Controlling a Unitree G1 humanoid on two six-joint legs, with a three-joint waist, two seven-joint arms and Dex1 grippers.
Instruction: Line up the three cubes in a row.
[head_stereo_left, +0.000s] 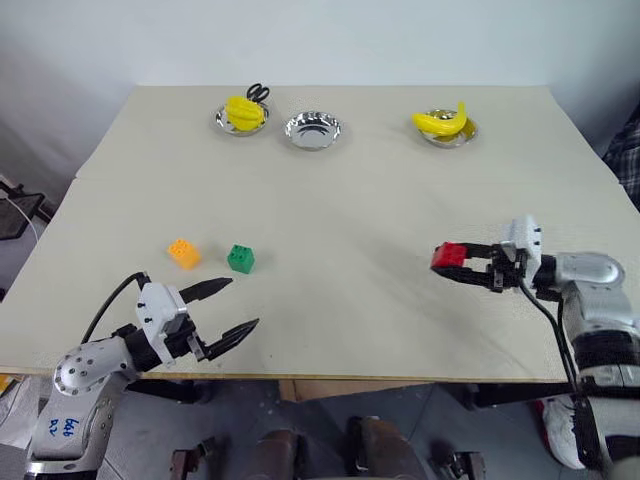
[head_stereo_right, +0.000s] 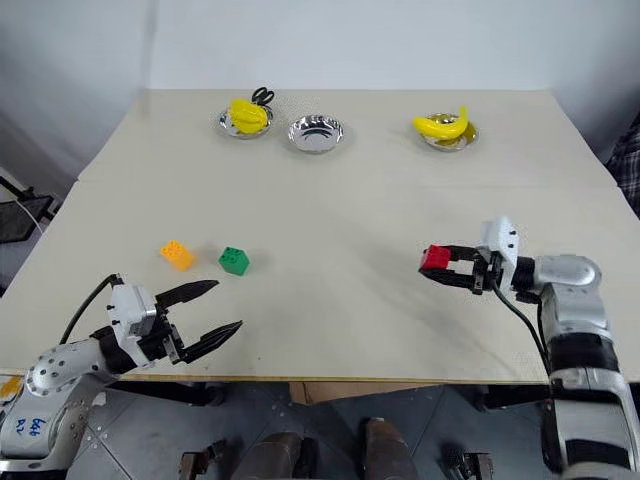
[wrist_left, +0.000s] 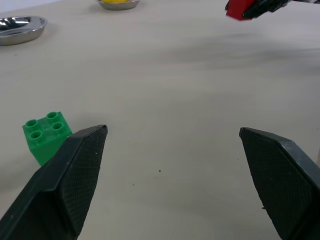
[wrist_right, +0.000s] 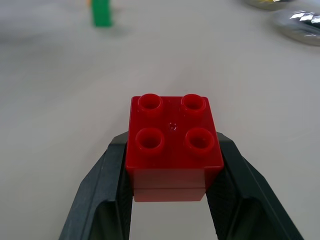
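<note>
Left gripper (head_stereo_left: 233, 305): jaws wide, empty, at the near table (head_stereo_left: 330, 190) edge.
Orange cube (head_stereo_left: 183, 252), green cube (head_stereo_left: 240, 258): just beside each other, studs up, ahead of that gripper.
Red cube (head_stereo_left: 449, 257): pinched by the right gripper (wrist_right: 170, 165), well apart on the right.
Step, judged: carrying red. Next: set it down on the table, still well apart from green.
</note>
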